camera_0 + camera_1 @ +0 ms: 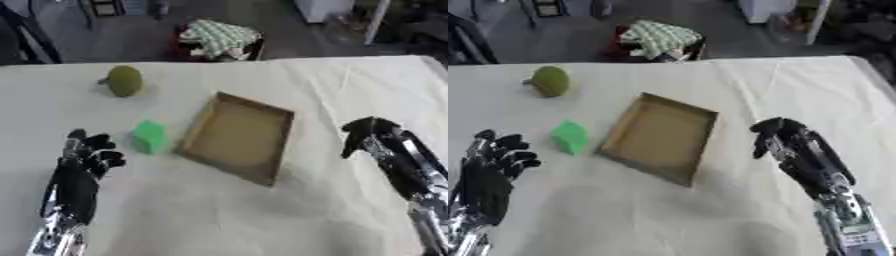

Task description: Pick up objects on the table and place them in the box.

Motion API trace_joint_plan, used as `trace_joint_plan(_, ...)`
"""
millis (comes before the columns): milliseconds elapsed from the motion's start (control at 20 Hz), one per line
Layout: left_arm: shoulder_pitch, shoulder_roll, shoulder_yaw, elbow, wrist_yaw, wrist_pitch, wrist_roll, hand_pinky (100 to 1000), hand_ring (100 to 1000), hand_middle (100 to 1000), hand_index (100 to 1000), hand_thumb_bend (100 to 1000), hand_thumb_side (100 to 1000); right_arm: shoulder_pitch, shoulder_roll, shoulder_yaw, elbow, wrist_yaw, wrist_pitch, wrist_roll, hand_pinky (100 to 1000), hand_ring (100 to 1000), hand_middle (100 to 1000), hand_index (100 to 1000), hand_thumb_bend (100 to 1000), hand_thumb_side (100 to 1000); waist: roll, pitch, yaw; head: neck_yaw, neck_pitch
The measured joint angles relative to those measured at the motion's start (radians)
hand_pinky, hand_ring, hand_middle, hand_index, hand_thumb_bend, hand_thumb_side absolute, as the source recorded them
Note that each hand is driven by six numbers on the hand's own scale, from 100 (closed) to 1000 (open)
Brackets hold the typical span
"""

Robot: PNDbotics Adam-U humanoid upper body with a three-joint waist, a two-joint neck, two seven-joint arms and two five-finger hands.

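Observation:
A shallow brown cardboard box (238,136) lies at the middle of the white table, with nothing visible inside it. A bright green block (150,136) stands just left of the box. An olive-green round fruit (124,80) sits farther back on the left. My left hand (86,160) hovers at the lower left, below and left of the block, its fingers curled and holding nothing. My right hand (372,136) is right of the box, its fingers bent downward, nothing in it.
The white cloth (262,215) covers the table. Beyond the far edge stands a chair with a green checked cloth (219,36) on it. The table's right edge runs near my right arm.

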Motion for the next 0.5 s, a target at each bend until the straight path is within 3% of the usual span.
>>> trace_joint_plan(500, -0.006, 0.003, 0.008, -0.008, -0.09, -0.001, -0.013, 582, 541, 542, 648, 100, 803, 0.0, 0.0, 0.0, 0.0, 0.003, 0.002, -0.002, 457, 440, 441, 641, 100, 622, 0.001, 0.0, 0.0, 0.0, 0.0)
